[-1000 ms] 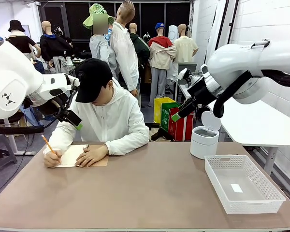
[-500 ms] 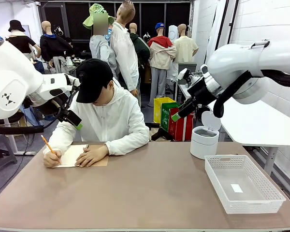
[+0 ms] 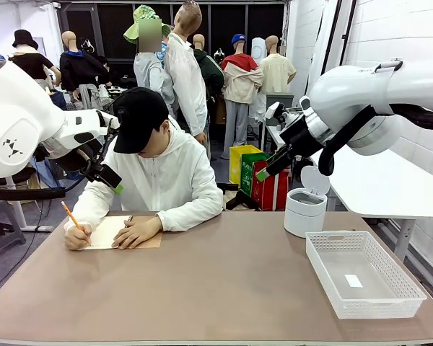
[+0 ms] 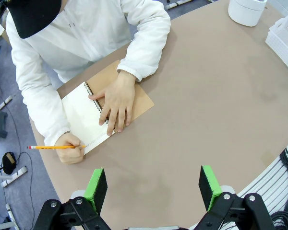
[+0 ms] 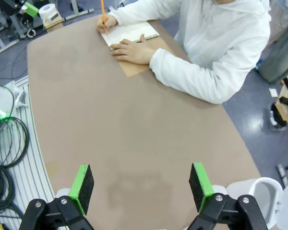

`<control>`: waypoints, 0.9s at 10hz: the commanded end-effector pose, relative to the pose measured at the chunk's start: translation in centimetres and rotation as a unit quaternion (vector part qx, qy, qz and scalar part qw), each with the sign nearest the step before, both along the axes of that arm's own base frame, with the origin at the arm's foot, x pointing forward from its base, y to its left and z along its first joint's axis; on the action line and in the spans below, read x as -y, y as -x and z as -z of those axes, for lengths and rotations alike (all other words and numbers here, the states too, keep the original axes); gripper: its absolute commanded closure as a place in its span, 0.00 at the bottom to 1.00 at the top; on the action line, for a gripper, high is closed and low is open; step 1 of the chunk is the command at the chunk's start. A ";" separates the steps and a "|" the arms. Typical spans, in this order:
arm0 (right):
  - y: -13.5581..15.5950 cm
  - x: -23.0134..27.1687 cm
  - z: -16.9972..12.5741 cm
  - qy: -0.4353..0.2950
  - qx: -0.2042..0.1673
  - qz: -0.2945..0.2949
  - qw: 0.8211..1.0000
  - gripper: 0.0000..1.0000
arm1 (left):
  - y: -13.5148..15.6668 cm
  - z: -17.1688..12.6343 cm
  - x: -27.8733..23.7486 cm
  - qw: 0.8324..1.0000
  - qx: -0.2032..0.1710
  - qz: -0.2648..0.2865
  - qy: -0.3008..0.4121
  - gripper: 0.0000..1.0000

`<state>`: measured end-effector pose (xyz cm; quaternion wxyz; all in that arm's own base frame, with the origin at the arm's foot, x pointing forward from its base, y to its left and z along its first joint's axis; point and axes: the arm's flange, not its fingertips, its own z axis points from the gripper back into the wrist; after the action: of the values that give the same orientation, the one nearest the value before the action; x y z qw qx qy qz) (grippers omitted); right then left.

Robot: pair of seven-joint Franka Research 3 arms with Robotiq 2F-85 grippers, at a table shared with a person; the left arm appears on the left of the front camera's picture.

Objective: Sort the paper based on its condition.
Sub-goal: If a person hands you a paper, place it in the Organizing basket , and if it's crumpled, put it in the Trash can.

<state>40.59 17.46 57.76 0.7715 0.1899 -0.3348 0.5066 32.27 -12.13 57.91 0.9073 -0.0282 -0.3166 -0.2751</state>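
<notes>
Only part of a word on the green bag can be read. The left arm (image 3: pixel 29 122) carries a small dark geometric emblem (image 3: pixel 12 148) without letters. Any writing on the notebook page (image 4: pixel 84 117) is too faint to make out.

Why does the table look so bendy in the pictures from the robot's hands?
Left wrist view: the wide-angle lens bows the table edge into a curve. Right wrist view: the same bending, strongest near the borders. Front view: the edges run much straighter, under soft, even light.
</notes>
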 end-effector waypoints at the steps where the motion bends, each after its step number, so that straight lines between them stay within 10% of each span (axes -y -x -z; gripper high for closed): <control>1: -0.2 -0.1 0.1 0.000 0.001 0.004 1.000 0.00 | 0.0 0.0 -0.1 1.000 0.001 -0.001 0.003 0.00; 9: -0.2 -0.1 0.1 0.000 0.001 0.004 1.000 0.00 | 0.0 0.0 -0.1 1.000 0.001 -0.001 0.003 0.00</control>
<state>40.59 17.46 57.76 0.7715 0.1899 -0.3348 0.5066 32.27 -12.13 57.91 0.9073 -0.0282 -0.3166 -0.2751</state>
